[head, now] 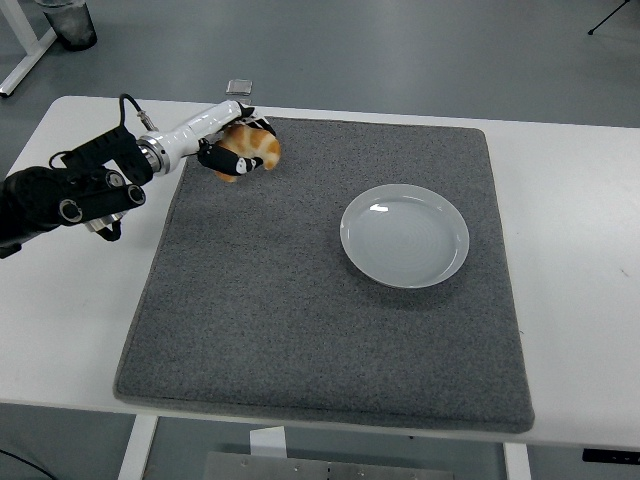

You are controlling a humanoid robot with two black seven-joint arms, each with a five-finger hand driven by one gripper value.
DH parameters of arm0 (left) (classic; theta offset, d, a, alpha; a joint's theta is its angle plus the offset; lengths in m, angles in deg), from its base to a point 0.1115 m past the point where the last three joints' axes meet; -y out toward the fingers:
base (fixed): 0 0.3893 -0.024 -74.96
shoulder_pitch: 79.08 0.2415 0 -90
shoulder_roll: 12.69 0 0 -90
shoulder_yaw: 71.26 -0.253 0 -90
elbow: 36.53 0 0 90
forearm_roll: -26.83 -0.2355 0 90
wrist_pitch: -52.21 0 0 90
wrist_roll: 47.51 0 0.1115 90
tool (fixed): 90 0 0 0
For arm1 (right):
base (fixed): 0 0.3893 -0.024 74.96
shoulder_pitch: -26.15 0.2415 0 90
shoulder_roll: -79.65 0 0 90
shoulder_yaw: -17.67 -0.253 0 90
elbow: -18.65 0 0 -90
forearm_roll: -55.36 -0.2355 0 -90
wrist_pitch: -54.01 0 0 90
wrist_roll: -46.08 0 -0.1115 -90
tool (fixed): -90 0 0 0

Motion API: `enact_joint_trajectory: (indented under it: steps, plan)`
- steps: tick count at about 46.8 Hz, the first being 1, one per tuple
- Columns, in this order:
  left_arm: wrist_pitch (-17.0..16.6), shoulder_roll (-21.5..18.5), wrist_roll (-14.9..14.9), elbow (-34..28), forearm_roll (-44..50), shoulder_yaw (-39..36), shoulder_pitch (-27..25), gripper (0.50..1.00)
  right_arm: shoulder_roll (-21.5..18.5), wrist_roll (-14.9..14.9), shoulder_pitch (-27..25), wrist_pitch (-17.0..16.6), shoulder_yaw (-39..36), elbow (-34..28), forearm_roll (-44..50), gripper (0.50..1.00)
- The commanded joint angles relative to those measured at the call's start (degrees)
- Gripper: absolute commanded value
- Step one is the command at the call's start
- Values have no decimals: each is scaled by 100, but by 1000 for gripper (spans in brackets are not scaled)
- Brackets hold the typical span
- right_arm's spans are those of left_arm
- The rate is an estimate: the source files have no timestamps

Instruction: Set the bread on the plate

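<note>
Right now, from the head view, my left robot hand [232,147] is clamped around the bread [250,152], fingers curled over its golden crust. I hold it above the far left corner of the grey mat [300,330], well apart from the plate [404,235]. That plate sits bare on the mat's right half.

Grey floor [400,50], white table [580,250], dark bin [68,22]
</note>
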Motion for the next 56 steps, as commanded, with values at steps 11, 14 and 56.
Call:
enact_joint_trajectory:
  steps: [11, 14, 56]
  plan:
    - [177, -813, 9, 64, -57, -63, -846, 500, 0, -2, 13, -1, 16, 0, -2, 952]
    - [397, -848, 27, 64, -57, -71, -1171, 500, 0, -2, 21, -1, 16, 0, -2, 952]
    - [258, 2113, 106, 11, -601, -449, -2140, 500, 0, -2, 13, -1, -10, 0, -2, 952]
